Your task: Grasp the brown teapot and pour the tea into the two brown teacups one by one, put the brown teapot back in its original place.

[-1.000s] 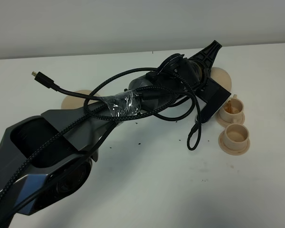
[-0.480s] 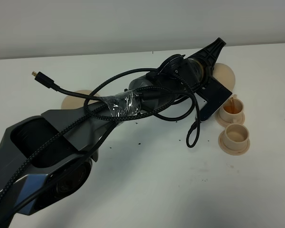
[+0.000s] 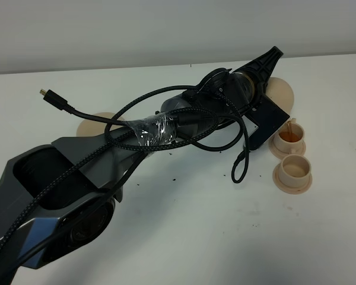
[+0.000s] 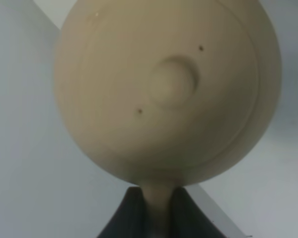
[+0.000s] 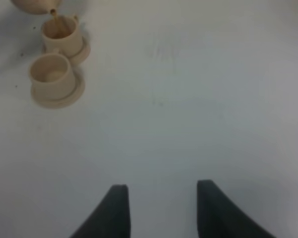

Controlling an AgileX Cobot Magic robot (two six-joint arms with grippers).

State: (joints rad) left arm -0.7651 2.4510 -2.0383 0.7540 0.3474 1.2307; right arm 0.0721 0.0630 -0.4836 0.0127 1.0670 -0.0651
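Note:
My left gripper (image 3: 262, 71) reaches across to the right and is shut on the loop handle of the brown teapot (image 3: 280, 94), which is tilted. In the left wrist view the teapot (image 4: 164, 89) fills the frame, its handle pinched between the fingers (image 4: 124, 218). A thin stream of tea runs into the far teacup (image 3: 291, 135), which holds amber tea. The near teacup (image 3: 295, 169) stands on its saucer and looks empty. Both cups also show in the right wrist view, the far one (image 5: 60, 30) and the near one (image 5: 49, 73). The large tan saucer (image 3: 95, 123) lies bare at the left. My right gripper (image 5: 161, 208) is open and empty over bare table.
A black cable with a plug (image 3: 45, 93) loops over the left arm, and another loop (image 3: 240, 166) hangs close to the cups. Dark specks (image 3: 166, 154) are scattered on the white table (image 3: 196, 237). The table's far edge meets a pale wall.
The left gripper has lifted and tipped the teapot a little more. The far cup now holds more amber tea. The right gripper has not visibly moved.

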